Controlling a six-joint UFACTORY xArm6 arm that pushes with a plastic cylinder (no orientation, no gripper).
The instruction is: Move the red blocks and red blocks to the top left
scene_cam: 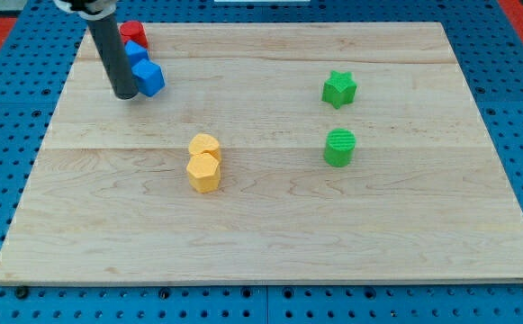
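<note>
1. My tip is moving on the counter at about 10 o'clock, touching the blue blocks at its right.
2. No pincer is fitted; only a rod.
3. Red block is sitting at 11 o'clock, already top left, partly hidden behind the rod.
4. Yellow blocks and green blocks are lying well apart, likely irrelevant.

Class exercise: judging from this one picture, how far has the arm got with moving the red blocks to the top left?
Looks done: one red block already sits in the board's top-left corner. In hand: my tip is moving beside the blue blocks, on the view's left of them, just below the red one. Left: no other red block shows; one may be hidden behind the rod.
</note>
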